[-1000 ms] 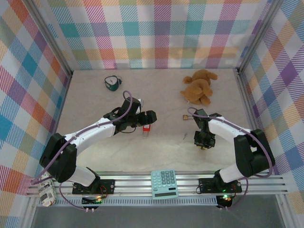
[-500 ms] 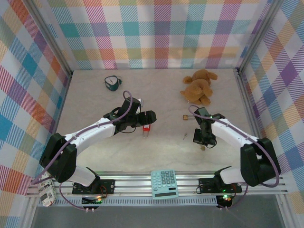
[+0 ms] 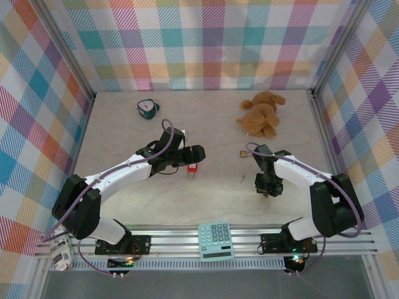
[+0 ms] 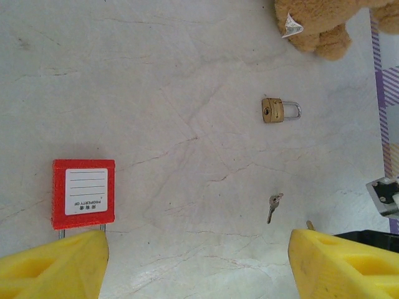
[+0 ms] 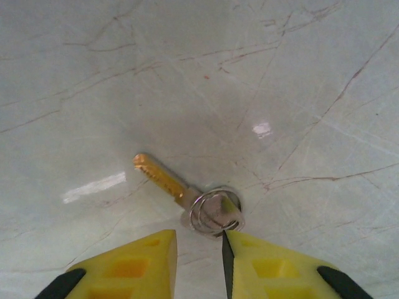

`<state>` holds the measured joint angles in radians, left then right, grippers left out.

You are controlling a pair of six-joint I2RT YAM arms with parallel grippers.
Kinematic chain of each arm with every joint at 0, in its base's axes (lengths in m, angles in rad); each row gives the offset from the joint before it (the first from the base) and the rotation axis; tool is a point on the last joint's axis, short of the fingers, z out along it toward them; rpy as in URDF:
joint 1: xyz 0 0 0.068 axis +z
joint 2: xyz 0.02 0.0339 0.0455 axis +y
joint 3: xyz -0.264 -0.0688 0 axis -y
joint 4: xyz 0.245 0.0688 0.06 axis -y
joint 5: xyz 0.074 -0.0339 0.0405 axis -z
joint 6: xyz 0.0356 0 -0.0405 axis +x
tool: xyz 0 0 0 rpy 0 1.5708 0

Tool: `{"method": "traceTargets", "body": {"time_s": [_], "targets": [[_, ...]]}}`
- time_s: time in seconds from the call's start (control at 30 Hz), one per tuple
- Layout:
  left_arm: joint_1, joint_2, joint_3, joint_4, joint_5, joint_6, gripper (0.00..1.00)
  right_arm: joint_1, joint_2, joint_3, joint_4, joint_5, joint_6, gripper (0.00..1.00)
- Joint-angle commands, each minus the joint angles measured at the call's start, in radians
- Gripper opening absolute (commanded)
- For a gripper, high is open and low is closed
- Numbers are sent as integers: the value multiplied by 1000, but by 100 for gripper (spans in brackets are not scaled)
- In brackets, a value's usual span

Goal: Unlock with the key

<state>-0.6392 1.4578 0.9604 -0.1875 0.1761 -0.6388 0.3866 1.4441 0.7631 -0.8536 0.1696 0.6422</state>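
Reading the right wrist view first: gold key (image 5: 163,177) lies flat on the worktop (image 5: 93,75), directly ahead of the right claw (image 5: 199,246). Its key ring (image 5: 215,215) is the end nearest the tips, and the blade angles away to one side. The claw's jaws are a narrow slit apart, with bare worktop showing between them and nothing clamped. The ring sits right at the mouth of the slit; can't tell if a fingertip touches it.

Small silver key (image 3: 242,179) lies just beside the right claw (image 3: 269,190), on the side facing the left arm. Brass padlock (image 3: 242,153) is a bit beyond it.

Left claw (image 4: 196,261) is wide open, nothing between the jaws. Red padlock (image 4: 83,194) sits just ahead of one finger, label up.

Hard to make out:
- Red padlock's shackle wires run under that fingertip, not touching it.
- From above, the right claw's fingertips are hidden under its own wrist.
- Teddy bear (image 4: 318,25) is cut off by the frame edge, far ahead of the left claw.

Pose: left arm is stretched diagonally toward mid-worktop, claw well above it. Right arm is folded, forearm out and wrist doubled back, claw pointing down at the worktop.
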Motion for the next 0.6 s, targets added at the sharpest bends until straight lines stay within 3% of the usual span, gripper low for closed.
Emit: {"method": "traceTargets", "body": {"time_s": [0.0, 0.1, 0.3, 0.57], "targets": [[-7, 4, -2, 4, 26, -3, 76, 5, 26, -4, -13, 31, 18, 25], [-7, -3, -8, -1, 22, 2, 76, 5, 34, -10, -10, 27, 20, 26], [-7, -18, -23, -6, 11, 7, 76, 5, 3, -14, 11, 29, 2, 11], [-7, -18, -12, -14, 7, 15, 76, 8, -68, 4, -13, 23, -12, 5]]}}
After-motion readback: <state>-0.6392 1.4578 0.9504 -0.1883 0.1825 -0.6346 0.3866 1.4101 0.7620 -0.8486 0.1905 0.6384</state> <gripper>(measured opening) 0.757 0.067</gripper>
